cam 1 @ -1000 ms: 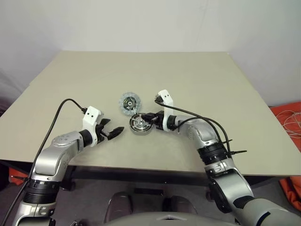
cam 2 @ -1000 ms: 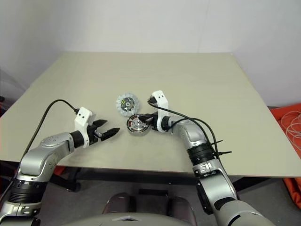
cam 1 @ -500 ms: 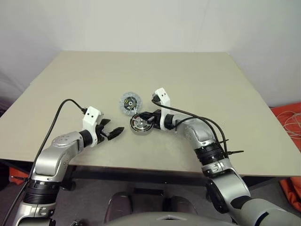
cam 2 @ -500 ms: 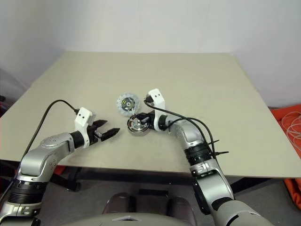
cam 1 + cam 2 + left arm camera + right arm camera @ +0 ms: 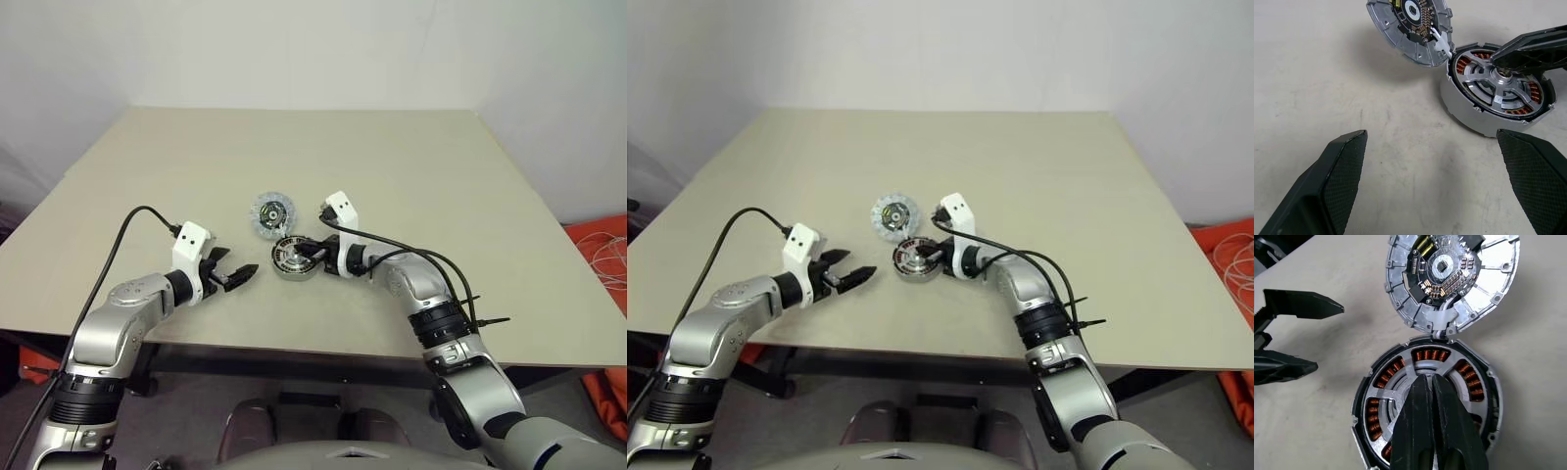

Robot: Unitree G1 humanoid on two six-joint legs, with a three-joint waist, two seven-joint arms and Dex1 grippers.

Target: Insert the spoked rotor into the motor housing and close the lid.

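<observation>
The motor housing (image 5: 292, 258) rests on the table near its front edge. The spoked rotor (image 5: 1475, 81) lies inside it, its silver spokes over the copper windings. The lid (image 5: 271, 212) stands swung open behind the housing, joined to it by a small white hinge, with its circuit side showing. My right gripper (image 5: 308, 252) is shut, and its tips rest over the rotor's hub with nothing between the fingers (image 5: 1426, 421). To the left of the housing, my left gripper (image 5: 247, 271) stands wide open and empty, apart from it and pointing toward it.
The beige table (image 5: 411, 166) is bare behind and to the right of the parts. Its front edge runs close below both grippers. Orange cloth and white cord (image 5: 602, 255) lie on the floor past the table's right side.
</observation>
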